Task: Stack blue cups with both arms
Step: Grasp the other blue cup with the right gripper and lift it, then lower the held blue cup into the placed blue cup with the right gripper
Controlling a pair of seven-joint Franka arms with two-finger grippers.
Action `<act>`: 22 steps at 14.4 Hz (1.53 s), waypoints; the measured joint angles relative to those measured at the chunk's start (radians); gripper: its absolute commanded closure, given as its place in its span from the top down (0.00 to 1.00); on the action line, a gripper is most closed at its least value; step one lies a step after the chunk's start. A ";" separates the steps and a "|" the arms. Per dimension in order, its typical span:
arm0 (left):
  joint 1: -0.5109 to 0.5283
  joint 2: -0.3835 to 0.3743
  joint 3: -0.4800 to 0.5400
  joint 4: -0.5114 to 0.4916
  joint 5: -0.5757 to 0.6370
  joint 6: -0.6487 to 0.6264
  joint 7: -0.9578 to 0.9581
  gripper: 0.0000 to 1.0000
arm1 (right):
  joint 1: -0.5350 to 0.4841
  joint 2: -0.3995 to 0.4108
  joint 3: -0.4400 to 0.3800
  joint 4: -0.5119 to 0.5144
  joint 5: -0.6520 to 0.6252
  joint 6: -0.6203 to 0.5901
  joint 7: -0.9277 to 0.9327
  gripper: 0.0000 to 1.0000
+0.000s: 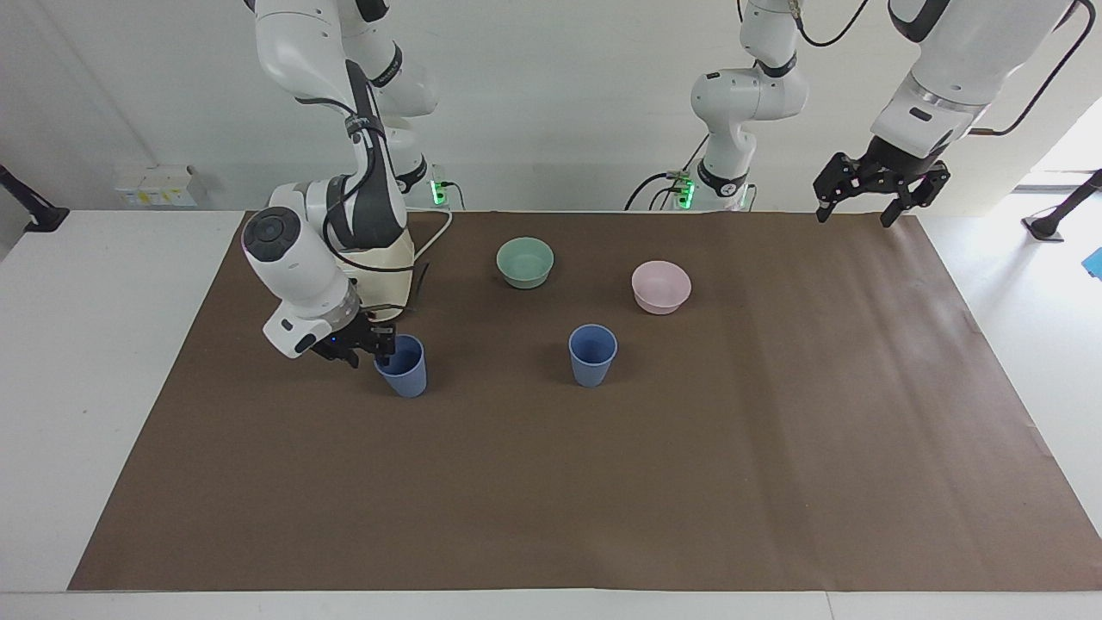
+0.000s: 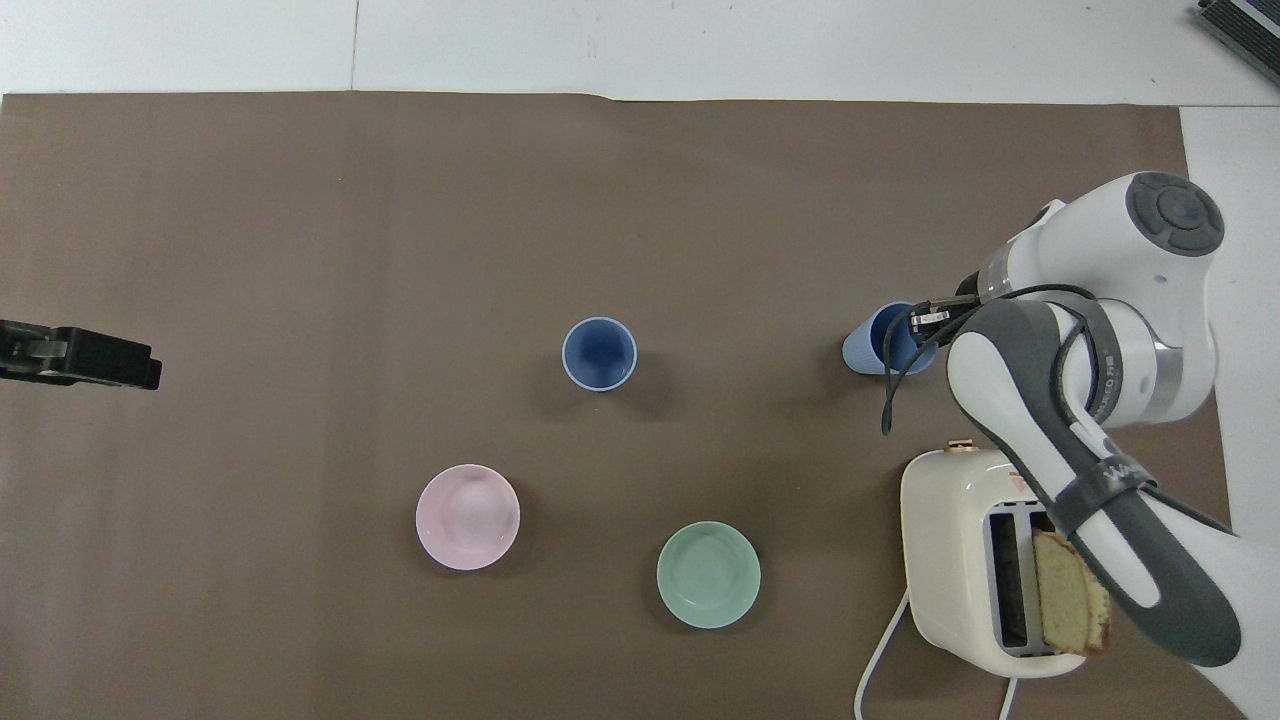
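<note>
Two blue cups stand upright on the brown mat. One cup (image 1: 592, 355) (image 2: 599, 353) is in the middle, a little farther from the robots than the two bowls. The other cup (image 1: 405, 372) (image 2: 868, 348) stands toward the right arm's end, just farther from the robots than the toaster. My right gripper (image 1: 372, 351) (image 2: 925, 322) is down at this cup's rim, on the side toward the right arm's end; the cup rests on the mat. My left gripper (image 1: 857, 211) (image 2: 130, 362) is open and empty, raised high over the mat's edge at the left arm's end.
A teal-green bowl (image 1: 525, 261) (image 2: 708, 574) and a pink bowl (image 1: 660, 286) (image 2: 467, 516) sit nearer to the robots than the middle cup. A cream toaster (image 1: 387, 254) (image 2: 950, 560) with a slice of bread (image 2: 1070, 600) in it stands under the right arm.
</note>
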 measured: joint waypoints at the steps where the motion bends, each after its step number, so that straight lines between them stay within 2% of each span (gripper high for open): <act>1: 0.000 -0.006 -0.002 0.000 0.012 -0.008 0.000 1.00 | 0.000 -0.002 0.004 0.007 0.006 -0.002 0.000 0.00; 5: 0.000 -0.028 -0.003 0.000 0.016 -0.013 0.000 1.00 | 0.037 -0.006 0.025 0.089 0.017 -0.093 0.023 0.00; 9: 0.000 -0.029 -0.003 0.000 0.016 -0.013 0.000 1.00 | 0.091 -0.015 0.089 0.186 0.058 -0.152 0.225 0.00; 13: 0.000 -0.029 0.001 0.000 0.016 -0.014 0.000 1.00 | 0.196 -0.017 0.102 0.278 0.062 -0.206 0.393 0.00; 18: 0.000 -0.029 0.009 0.000 0.016 -0.014 0.000 1.00 | 0.352 -0.015 0.103 0.335 0.061 -0.217 0.531 0.00; 22: 0.000 -0.029 0.009 0.000 0.016 -0.014 0.000 1.00 | 0.395 -0.010 0.102 0.351 0.061 -0.209 0.535 0.00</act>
